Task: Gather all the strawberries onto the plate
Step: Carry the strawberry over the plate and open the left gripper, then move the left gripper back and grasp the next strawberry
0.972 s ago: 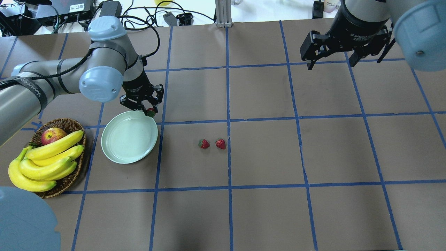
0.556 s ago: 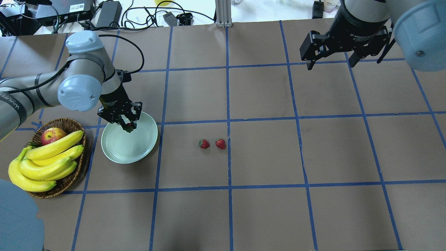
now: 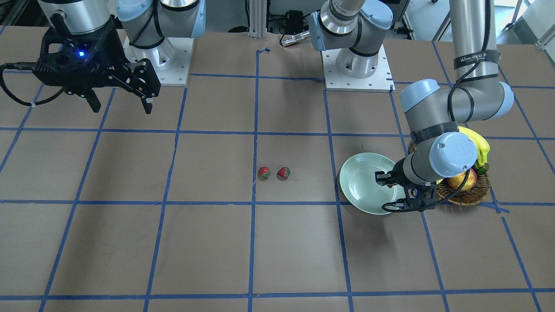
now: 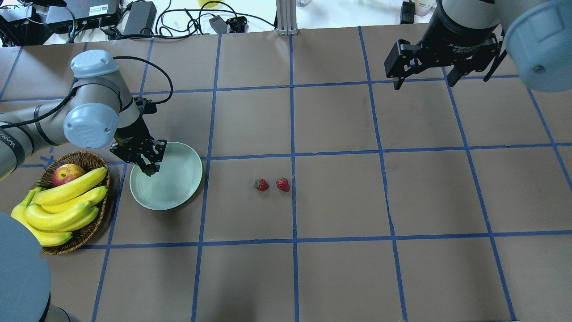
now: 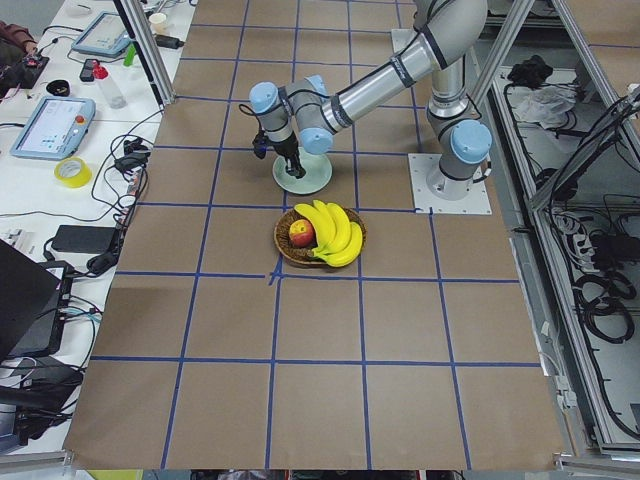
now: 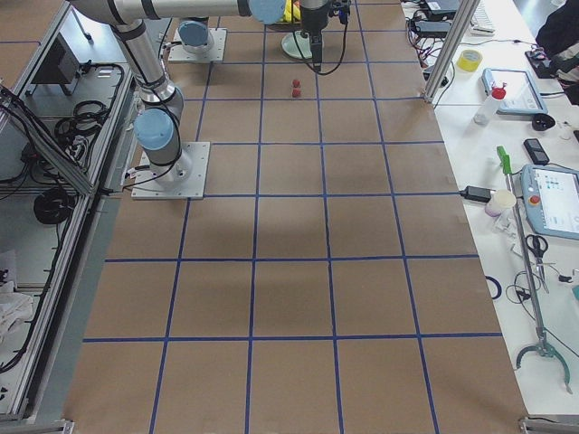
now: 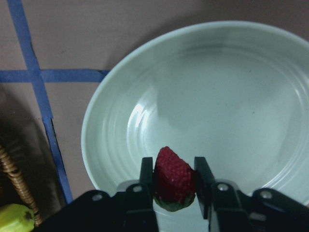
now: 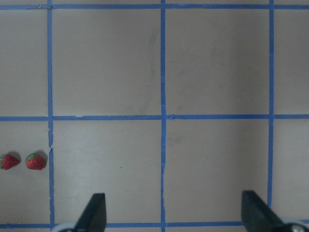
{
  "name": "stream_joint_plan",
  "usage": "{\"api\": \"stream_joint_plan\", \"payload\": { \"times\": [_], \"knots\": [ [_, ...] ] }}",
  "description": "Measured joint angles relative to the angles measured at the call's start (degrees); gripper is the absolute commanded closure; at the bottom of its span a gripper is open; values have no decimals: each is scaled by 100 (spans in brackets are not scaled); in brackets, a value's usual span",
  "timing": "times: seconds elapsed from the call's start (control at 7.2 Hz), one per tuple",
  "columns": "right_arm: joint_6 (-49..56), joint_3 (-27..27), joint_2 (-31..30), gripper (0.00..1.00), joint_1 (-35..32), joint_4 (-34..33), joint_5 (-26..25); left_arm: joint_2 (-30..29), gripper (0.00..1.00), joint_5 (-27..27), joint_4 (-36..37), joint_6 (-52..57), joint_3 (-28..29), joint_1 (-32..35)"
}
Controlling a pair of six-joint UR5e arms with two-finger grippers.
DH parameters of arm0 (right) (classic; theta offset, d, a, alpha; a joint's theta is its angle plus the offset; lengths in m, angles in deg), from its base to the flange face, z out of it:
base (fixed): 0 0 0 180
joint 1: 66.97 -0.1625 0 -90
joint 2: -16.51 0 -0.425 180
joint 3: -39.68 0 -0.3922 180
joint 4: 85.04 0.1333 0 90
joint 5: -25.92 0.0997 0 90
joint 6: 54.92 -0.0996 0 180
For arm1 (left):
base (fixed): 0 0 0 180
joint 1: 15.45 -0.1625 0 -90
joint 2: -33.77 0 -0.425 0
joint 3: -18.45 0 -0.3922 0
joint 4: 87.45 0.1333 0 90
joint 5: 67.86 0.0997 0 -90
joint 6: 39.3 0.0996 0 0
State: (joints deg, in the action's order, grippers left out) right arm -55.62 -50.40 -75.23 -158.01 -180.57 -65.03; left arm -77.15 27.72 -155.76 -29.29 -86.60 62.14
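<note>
"What has the left hand (image 4: 149,168) got?"

"It's clenched on a strawberry (image 7: 174,175), one finger on each side. The plate (image 7: 231,87) lies directly beneath the hand. I can't tell whether the berry touches it."

"And the rest?"

"On the counter (image 4: 339,197), two more strawberries (image 4: 262,184) sit side by side, well apart from that hand and between the two hands."

"The right hand (image 8: 175,212)?"

"Its fingers are spread wide and grasp nothing. It hangs above bare counter, with those berries off to one side."
</note>
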Motion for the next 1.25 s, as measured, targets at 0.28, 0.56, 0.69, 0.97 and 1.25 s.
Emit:
{"api": "stream_joint_plan", "payload": {
  "times": [0.28, 0.56, 0.69, 0.97, 1.25],
  "knots": [
    [0, 0, 6, 0, 7, 0, 6, -4, 0, -8, 19, -54, 28, 1],
    [-2, 0, 7, 0, 7, 0, 7, 31, 0, -127, 1, -425, 101, 46],
    [-8, 0, 7, 0, 8, 0, 9, 61, 0, -394, -24, -947, 160, 162],
    [-14, 0, 7, 0, 8, 0, 15, 129, 0, -812, 9, -2265, 206, 724],
    [-6, 0, 7, 0, 8, 0, 16, 138, 0, -1106, 36, -3133, 203, 1372]
  ]
}}
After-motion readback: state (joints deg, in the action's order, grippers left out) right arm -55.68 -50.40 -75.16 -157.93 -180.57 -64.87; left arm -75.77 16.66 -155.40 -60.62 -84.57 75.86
